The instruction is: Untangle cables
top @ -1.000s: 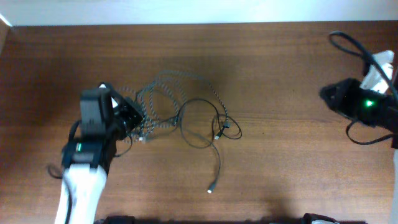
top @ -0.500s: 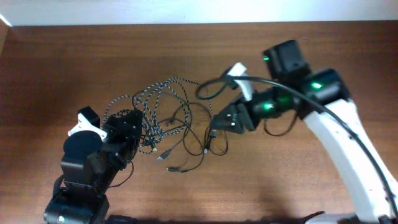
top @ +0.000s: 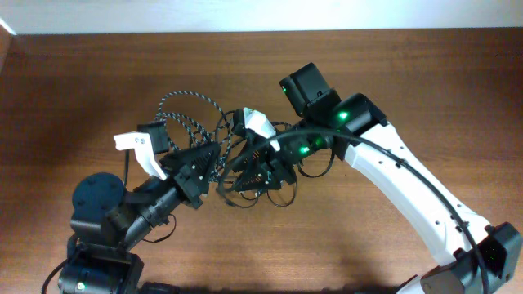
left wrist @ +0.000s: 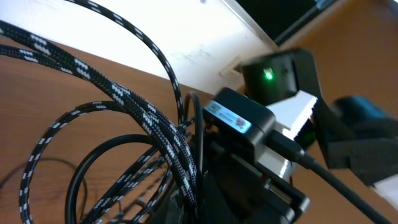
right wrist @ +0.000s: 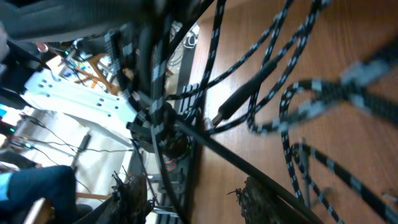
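Braided speckled cable (top: 185,96) loops tangle with the thin smooth black cable (top: 286,200) between left hand (top: 204,163) and right hand (top: 255,173). Their grip? Cannot tell.

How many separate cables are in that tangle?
2. The braided speckled cable loops from the central knot toward the far side; the plain black cable curls through that knot. Ends are hidden, so I can't rule out another.
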Tool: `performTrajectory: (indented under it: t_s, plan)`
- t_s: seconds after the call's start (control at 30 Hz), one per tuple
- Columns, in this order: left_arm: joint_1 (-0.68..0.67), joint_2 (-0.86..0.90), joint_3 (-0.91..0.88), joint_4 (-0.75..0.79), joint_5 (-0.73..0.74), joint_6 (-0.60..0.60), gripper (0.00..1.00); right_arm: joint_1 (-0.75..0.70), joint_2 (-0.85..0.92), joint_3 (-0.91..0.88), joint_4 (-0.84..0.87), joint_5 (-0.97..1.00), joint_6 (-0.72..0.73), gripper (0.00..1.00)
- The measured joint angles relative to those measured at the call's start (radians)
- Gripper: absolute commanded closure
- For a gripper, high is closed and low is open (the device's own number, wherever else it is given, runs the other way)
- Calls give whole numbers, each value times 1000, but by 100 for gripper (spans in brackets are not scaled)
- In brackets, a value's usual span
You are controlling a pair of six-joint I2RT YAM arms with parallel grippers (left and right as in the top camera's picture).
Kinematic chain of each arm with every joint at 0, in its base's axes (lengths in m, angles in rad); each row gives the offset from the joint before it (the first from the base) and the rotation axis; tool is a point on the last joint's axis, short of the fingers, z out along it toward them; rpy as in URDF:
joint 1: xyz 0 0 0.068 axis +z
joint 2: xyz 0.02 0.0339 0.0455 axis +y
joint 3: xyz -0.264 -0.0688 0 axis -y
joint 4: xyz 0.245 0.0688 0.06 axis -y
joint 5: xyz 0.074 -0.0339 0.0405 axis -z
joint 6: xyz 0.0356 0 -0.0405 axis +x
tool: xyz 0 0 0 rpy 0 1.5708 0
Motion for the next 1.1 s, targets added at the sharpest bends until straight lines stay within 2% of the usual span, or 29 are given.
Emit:
performTrajectory:
  t_s: [0.07,0.27,0.4,0.47,0.53,0.57,0.6,0.63,0.67,0.7,0.73,0.77,0.87,0.93,1.0,1.03,1.1]
  plan:
    - [0,0,0,0,46,12,95,0,0,0,19,19,-31,96]
    - [0,0,0,-21,82,20,84,-10,0,0,23,97,-39,96]
    - [0,0,1,-153,-3,21,91,-126,-5,0,26,111,18,96]
    - [0,0,1,-170,-28,24,99,-214,-33,0,26,35,37,93]
    - [0,0,1,-179,-37,23,100,-281,-71,0,24,-68,42,73]
    - [0,0,1,-180,-40,26,100,-291,-82,2,13,-118,47,68]
    - [0,0,1,-180,-43,26,100,-290,-84,2,0,-143,55,63]
    - [0,0,1,-179,-43,26,100,-280,-84,2,-20,-162,67,49]
    - [0,0,1,-177,-43,27,100,-254,-84,3,-34,-165,135,44]
    - [0,0,1,-175,-43,27,100,-240,-84,2,-34,-159,176,44]
    - [0,0,1,-167,-43,27,100,-215,-84,2,-35,-138,277,45]
    - [0,0,1,-159,-45,27,100,-185,-84,2,-35,-87,394,53]
    - [0,0,1,-147,-51,27,100,-99,-83,3,-27,254,837,54]
    - [0,0,1,-145,-54,27,100,-84,-83,3,-6,354,967,64]
    - [0,0,1,-146,-89,26,100,-77,-83,3,-5,373,978,64]
    - [0,0,1,-147,-133,6,100,-69,-83,3,-10,375,932,63]
    - [0,0,1,-200,-281,-175,100,-55,-83,2,-51,359,787,58]
